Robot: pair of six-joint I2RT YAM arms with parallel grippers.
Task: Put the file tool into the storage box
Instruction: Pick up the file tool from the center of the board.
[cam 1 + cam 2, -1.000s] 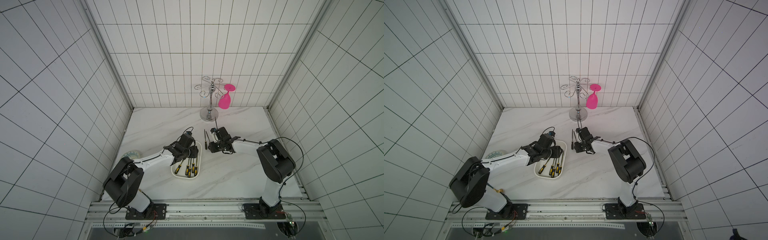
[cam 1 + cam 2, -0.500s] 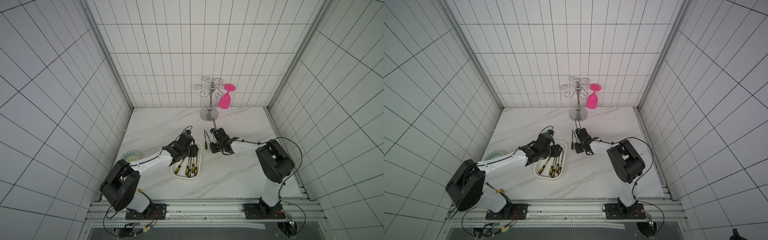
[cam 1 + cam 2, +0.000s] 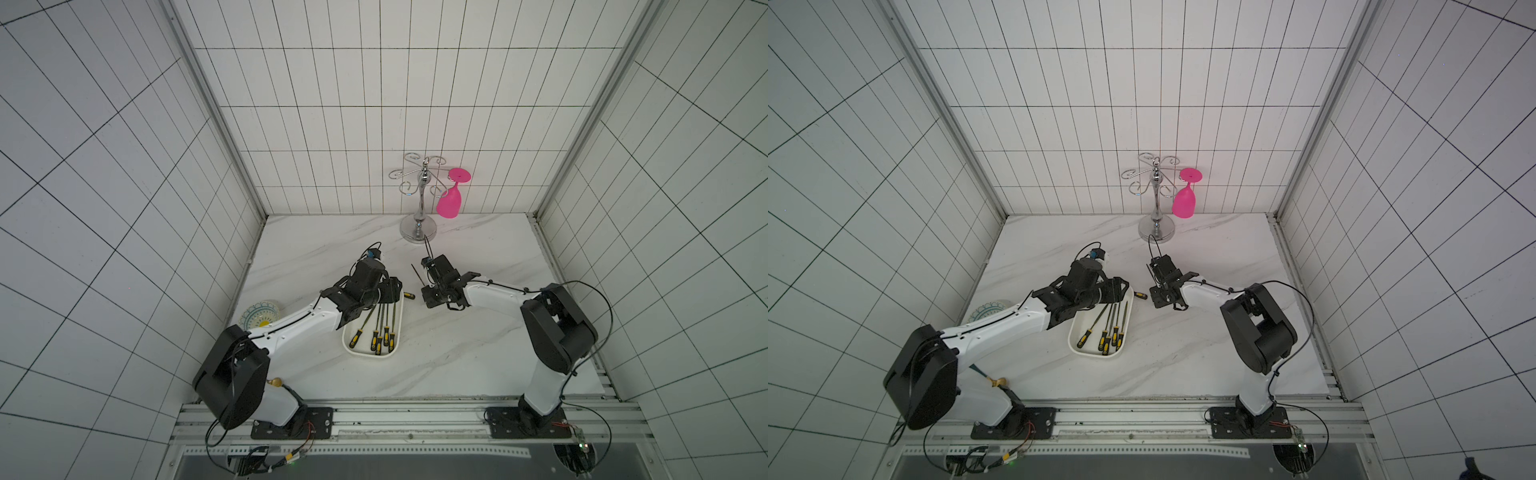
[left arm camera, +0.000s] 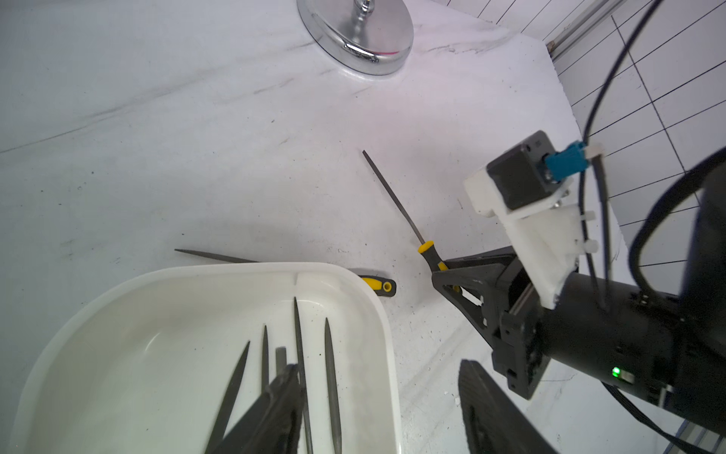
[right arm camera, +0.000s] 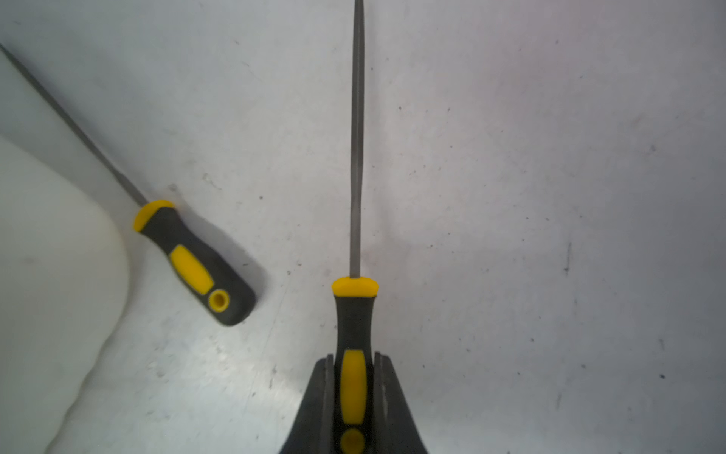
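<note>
Now the right gripper is clamping the file by its handle on the table near the box; a level lift clearing the rim is looking wise. The left gripper is hovering open.

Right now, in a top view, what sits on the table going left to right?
Going right: plate → storage box → rack → pink glass.
</note>
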